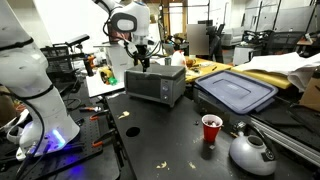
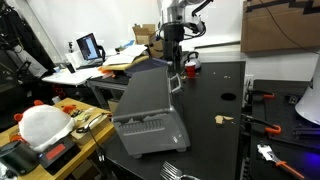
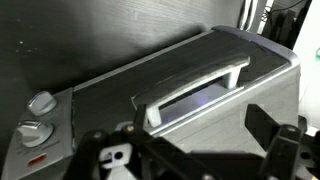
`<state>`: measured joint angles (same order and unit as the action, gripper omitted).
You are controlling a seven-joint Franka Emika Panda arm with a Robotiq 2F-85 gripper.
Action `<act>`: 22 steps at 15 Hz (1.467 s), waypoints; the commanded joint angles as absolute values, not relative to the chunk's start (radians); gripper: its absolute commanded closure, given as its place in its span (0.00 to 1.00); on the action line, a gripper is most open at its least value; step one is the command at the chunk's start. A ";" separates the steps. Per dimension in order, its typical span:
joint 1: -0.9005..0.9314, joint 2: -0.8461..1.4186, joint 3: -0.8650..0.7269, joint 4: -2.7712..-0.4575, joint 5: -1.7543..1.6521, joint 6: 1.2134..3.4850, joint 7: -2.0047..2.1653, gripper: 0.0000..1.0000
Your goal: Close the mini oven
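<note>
Wrist view looks down on the boxy silver-grey metal mini oven [image 3: 100, 90], standing near the far edge of the black tabletop [image 1: 160, 130], its long silver door handle [image 3: 195, 88] lying crosswise just ahead of the spread-open black gripper [image 3: 197, 150] hovering above.

The arm [image 1: 126, 20] stood bent forward with its wrist slightly tilted. The gripper [image 1: 143, 62] pointed down at a slight slant, its jaws spread apart.

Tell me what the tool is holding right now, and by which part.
Nothing. The tool hangs open above the mini oven, clear of its door handle.
</note>
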<state>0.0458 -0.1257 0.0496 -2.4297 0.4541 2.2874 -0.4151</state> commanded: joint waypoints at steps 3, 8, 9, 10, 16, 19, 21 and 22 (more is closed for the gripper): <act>0.063 -0.256 0.042 -2.472 0.306 2.294 -0.354 0.00; 0.065 -0.313 0.032 -2.483 0.262 2.293 -0.352 0.00; 0.064 -0.322 0.030 -2.486 0.253 2.293 -0.349 0.00; 0.062 -0.331 0.027 -2.489 0.243 2.294 -0.344 0.00; 0.046 -0.368 0.008 -2.491 0.162 2.275 -0.305 0.00; 0.028 -0.363 -0.011 -2.478 0.103 2.262 -0.274 0.00; 0.013 -0.347 -0.029 -2.468 0.080 2.251 -0.258 0.00; 0.007 -0.341 -0.039 -2.466 0.078 2.243 -0.250 0.00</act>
<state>0.0254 -0.3383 -0.0185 -2.4710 0.1095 2.2816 -0.2924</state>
